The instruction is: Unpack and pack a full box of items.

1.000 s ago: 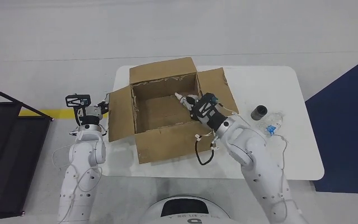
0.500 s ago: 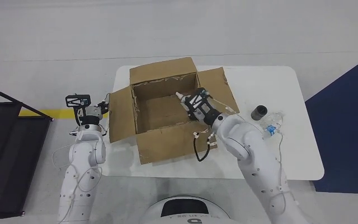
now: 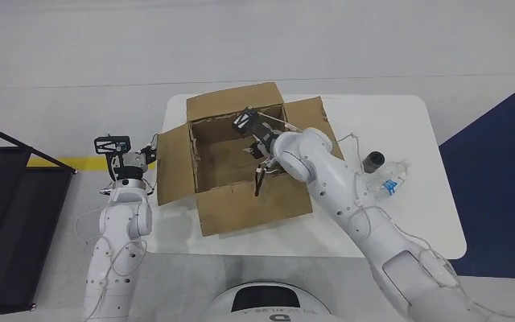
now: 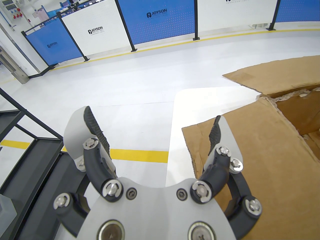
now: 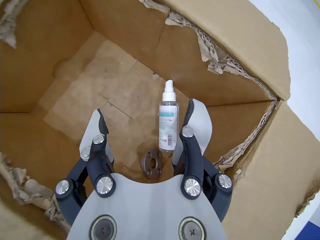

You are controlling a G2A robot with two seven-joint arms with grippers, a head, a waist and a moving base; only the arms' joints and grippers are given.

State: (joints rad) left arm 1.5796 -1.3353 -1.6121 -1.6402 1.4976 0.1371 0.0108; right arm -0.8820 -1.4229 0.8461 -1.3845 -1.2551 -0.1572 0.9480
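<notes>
Box (image 3: 241, 205) stands open on the table (image 3: 434, 129). Inside it a spray bottle (image 5: 168, 126) lies flat, with a metal flange (image 5: 151, 163) just beside it. Right gripper (image 5: 145, 111) hangs inside the box above both, jaws released and empty. Left gripper (image 4: 152, 115), likewise released, sits beside an outer flap. Judged step: transfer at the bottle; whether packing or unpacking cannot be told. A pickup calls for centring over the bottle, then descent.

The open brown cardboard box (image 3: 249, 205) held a clear, white-capped spray bottle (image 5: 168, 123) lying flat, just beside a dark round metal flange (image 5: 151, 163).
</notes>
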